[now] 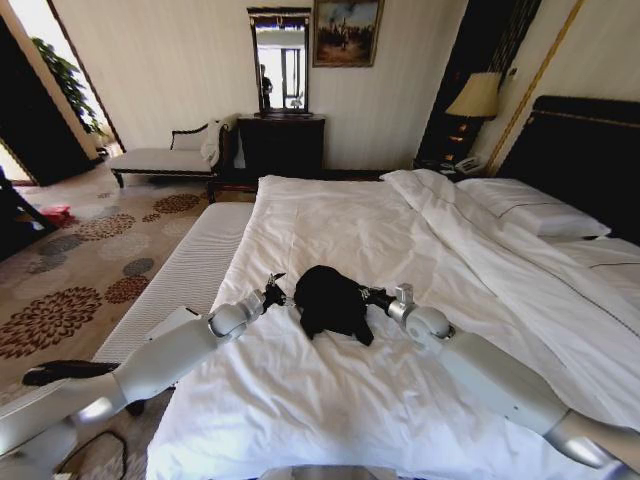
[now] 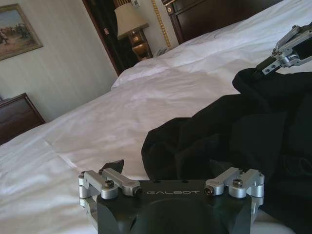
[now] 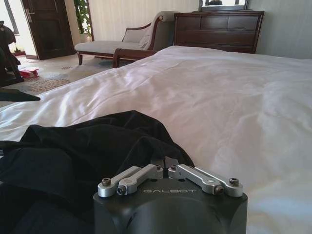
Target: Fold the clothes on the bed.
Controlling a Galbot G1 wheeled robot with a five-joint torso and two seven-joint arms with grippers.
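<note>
Between both hands (image 1: 275, 293) (image 1: 372, 297), bunched clothes (image 1: 330, 300) point nowhere.

"GALBOT" in pale capitals on the black housing of the left gripper (image 2: 170, 168), left wrist view. Same "GALBOT" mark on the right gripper (image 3: 165, 163) housing, right wrist view. No other text legible.
</note>
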